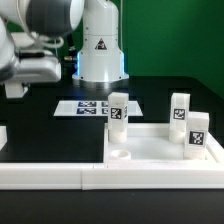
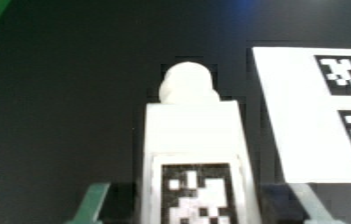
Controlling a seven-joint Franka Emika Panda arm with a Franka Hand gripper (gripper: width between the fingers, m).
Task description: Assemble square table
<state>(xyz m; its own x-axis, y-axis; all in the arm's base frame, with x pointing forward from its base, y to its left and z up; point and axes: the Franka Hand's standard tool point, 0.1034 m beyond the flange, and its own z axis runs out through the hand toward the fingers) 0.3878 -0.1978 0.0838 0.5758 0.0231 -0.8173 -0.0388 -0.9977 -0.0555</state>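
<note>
At the exterior view's left, the hand (image 2: pixel 186 205) grips a leg (image 2: pixel 193 150) above the dark surface (image 1: pixel 40 135), well apart from the square panel (image 1: pixel 160 145); strongly tilted, it could miss a socket (image 1: pixel 120 155).

I see a black tabletop (image 1: pixel 40 125) under everything. The square panel (image 1: pixel 150 150) is plain white, and so is the long low rail (image 1: pixel 60 176) in front. Three white legs (image 1: pixel 118 108) (image 1: pixel 179 108) (image 1: pixel 197 133) each carry a black-and-white tag. The marker board (image 1: pixel 85 108) is white with black-and-white tags. In the wrist view, the leg (image 2: pixel 190 130) is white, tagged black-and-white, between grey-green fingers (image 2: pixel 94 203).
</note>
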